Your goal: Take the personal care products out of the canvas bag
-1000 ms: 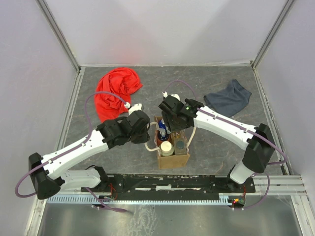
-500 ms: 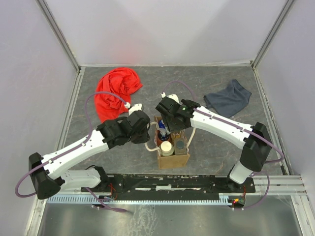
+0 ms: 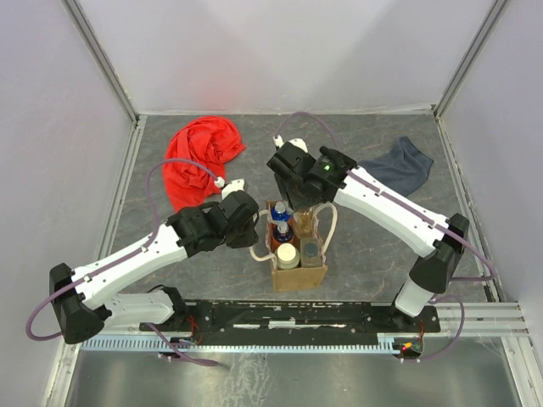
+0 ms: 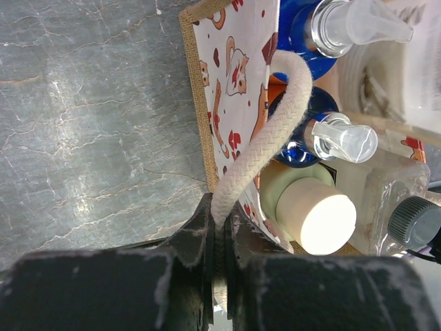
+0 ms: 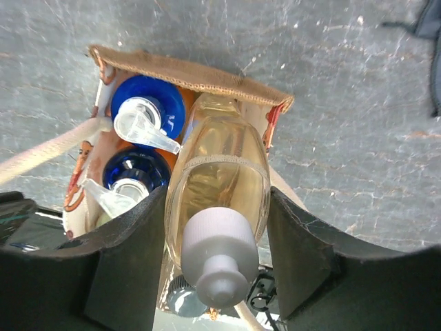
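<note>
The canvas bag (image 3: 299,275) stands upright between the arms. My left gripper (image 4: 220,221) is shut on its cream rope handle (image 4: 265,141) at the bag's left side (image 3: 254,236). My right gripper (image 5: 217,227) is shut on the slim clear amber bottle (image 5: 219,176), which has a white cap, and holds it raised over the bag's far end (image 3: 301,203). In the bag are two orange bottles with blue tops (image 5: 147,103) (image 5: 136,172), the beige white-capped bottle (image 4: 317,221) and the clear squarish dark-capped bottle (image 4: 406,217).
A red cloth (image 3: 199,157) lies at the back left. A dark blue-grey cloth (image 3: 399,165) lies at the back right, partly under my right arm. Grey walls close in the table (image 3: 356,254) on three sides.
My right gripper has risen and drawn back toward the far side, lifting the amber bottle up from among the others. My left gripper has kept its hold on the handle.
</note>
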`<action>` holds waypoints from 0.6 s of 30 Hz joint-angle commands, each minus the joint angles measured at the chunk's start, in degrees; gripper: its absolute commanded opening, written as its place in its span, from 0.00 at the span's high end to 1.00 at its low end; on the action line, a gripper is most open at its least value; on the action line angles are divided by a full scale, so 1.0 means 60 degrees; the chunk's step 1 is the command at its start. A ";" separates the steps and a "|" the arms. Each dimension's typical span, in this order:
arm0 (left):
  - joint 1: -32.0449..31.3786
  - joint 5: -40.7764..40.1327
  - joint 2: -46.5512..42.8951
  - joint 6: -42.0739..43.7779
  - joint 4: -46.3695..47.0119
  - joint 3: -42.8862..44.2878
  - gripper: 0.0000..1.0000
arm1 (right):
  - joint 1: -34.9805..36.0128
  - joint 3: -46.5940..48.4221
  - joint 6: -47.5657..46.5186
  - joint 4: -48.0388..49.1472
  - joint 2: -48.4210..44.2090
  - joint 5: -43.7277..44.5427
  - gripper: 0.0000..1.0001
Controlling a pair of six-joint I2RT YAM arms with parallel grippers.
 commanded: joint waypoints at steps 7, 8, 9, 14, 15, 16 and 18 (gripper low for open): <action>0.0005 0.0003 -0.0152 -0.0292 0.0413 -0.0057 0.95 | 0.0019 0.2679 -0.0944 -0.0317 0.0151 0.0557 0.99; 0.0004 0.0002 -0.0159 -0.0306 0.0416 -0.0089 0.95 | 0.0024 0.2851 -0.1010 -0.0352 0.0239 0.0558 0.99; 0.0004 -0.0004 -0.0184 -0.0309 0.0416 -0.0109 0.95 | 0.0025 0.3046 -0.1055 -0.0393 0.0325 0.0545 0.99; -0.0002 -0.0037 -0.0273 -0.0328 0.0402 -0.0214 0.95 | 0.0008 0.4216 -0.1388 -0.0796 0.0701 0.0751 0.99; 0.0005 -0.0049 -0.0273 -0.0343 0.0402 -0.0227 0.95 | 0.0008 0.4468 -0.1467 -0.0857 0.0749 0.0837 1.00; 0.0000 -0.0043 -0.0273 -0.0345 0.0409 -0.0238 0.95 | -0.0005 0.4691 -0.1559 -0.0916 0.0821 0.0893 0.99; -0.0002 -0.0032 -0.0246 -0.0343 0.0405 -0.0232 0.94 | -0.0052 0.5172 -0.1695 -0.1063 0.0952 0.0970 1.00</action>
